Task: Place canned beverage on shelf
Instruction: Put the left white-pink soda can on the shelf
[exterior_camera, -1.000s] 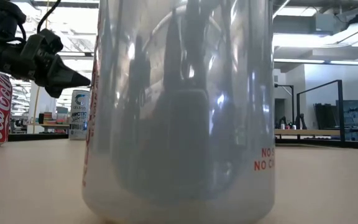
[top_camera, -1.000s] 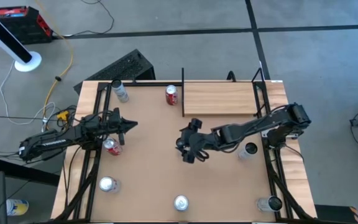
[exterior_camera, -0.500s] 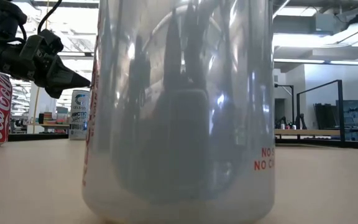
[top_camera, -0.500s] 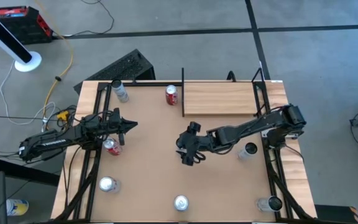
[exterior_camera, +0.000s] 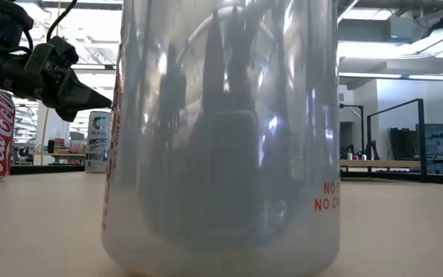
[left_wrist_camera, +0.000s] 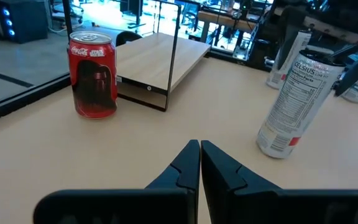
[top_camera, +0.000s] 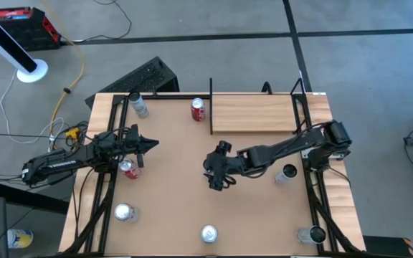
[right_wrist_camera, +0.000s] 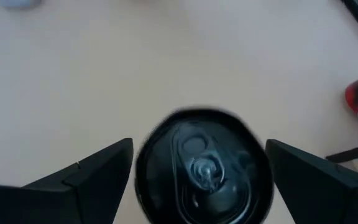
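Right gripper (right_wrist_camera: 197,171) spread wide, straddling a white can (right_wrist_camera: 204,165) with a black top, upright, lid facing camera; body hidden in right wrist view. Left gripper (left_wrist_camera: 201,152) clenched, empty. Shelf (top_camera: 253,115) beyond.

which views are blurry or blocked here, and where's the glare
Low view: a pale can right at the lens blocks most of the picture and mirrors the ceiling lights as bright streaks. Right wrist view: the dark can top between the open fingers is soft. High and left wrist views are sharp.
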You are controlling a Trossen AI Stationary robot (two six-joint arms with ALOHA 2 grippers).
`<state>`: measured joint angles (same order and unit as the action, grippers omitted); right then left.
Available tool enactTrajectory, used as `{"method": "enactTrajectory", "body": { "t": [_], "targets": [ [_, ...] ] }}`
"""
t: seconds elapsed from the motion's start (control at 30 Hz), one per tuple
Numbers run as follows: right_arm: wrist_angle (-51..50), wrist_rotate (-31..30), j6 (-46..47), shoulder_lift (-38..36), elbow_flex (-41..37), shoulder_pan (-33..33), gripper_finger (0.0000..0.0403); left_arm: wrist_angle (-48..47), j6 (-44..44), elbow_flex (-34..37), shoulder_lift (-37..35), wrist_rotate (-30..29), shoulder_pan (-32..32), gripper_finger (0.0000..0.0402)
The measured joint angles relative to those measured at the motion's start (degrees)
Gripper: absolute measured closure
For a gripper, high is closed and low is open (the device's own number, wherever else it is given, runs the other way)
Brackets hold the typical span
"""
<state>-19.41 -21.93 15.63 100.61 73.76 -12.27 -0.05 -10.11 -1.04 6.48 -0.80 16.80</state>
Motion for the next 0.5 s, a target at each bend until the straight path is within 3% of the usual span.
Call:
{"method": "enactTrajectory", "body": {
  "t": [0.17,0.37,0.5],
  "targets": [
    [-0.64,0.01,0.69,-1.66,0.04,-0.09,0.004,-0.02,-0.01,0.0,0.0,-0.01,0.0,0.0402],
    [-0.74,2.35,1.86,-2.6,0.11,-0.09,0.0124,-0.05,-0.02,-0.02,0.02,-0.02,0.0,0.0402],
    [-1.65,4.98,1.09,-2.63,0.8,-0.03,0.0127,-0.05,-0.02,-0.02,0.02,-0.02,0.0,0.0402]
  ]
}}
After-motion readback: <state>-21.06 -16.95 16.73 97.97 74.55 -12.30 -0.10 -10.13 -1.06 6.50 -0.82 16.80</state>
